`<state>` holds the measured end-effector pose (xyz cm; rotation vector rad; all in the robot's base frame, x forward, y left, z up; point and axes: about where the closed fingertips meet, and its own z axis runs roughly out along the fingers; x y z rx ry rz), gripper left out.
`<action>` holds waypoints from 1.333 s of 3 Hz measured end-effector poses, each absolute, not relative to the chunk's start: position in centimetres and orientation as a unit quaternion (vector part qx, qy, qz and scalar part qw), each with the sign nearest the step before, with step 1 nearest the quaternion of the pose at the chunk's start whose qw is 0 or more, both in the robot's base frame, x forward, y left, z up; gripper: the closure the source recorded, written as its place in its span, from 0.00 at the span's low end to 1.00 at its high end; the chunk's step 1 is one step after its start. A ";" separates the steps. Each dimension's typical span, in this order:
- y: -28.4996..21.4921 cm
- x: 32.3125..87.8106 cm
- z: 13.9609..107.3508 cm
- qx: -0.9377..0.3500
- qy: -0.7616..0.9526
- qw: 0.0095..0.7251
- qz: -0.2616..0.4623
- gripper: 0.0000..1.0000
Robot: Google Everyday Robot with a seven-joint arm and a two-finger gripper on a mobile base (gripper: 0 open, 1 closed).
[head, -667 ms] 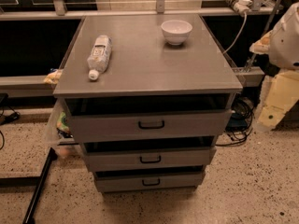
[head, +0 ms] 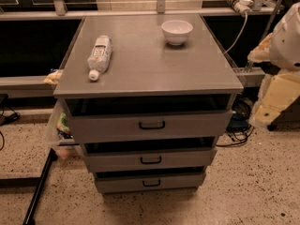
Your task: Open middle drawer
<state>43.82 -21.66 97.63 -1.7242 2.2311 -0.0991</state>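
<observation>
A grey metal cabinet (head: 140,64) holds three stacked drawers, each with a small black bar handle. The middle drawer (head: 117,161) sits between the taller top drawer (head: 108,125) and the narrow bottom drawer (head: 122,184). Its handle (head: 151,160) is at centre. Its front stands a little behind the top drawer's front. My arm and gripper (head: 275,101) hang at the right edge of the view, beside the cabinet at a height above its top and well apart from the handles.
A plastic water bottle (head: 100,55) lies on the cabinet top at the left and a white bowl (head: 176,31) stands at the back right. Cables (head: 239,125) lie on the floor to the right. A black bar (head: 40,186) runs across the floor at the left.
</observation>
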 end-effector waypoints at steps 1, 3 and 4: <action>-21.7 43.7 95.1 -0.608 0.776 0.166 -0.033 0.42; -20.3 43.5 80.1 -0.618 0.764 0.183 0.030 0.89; -20.3 44.1 79.1 -0.614 0.765 0.192 0.024 1.00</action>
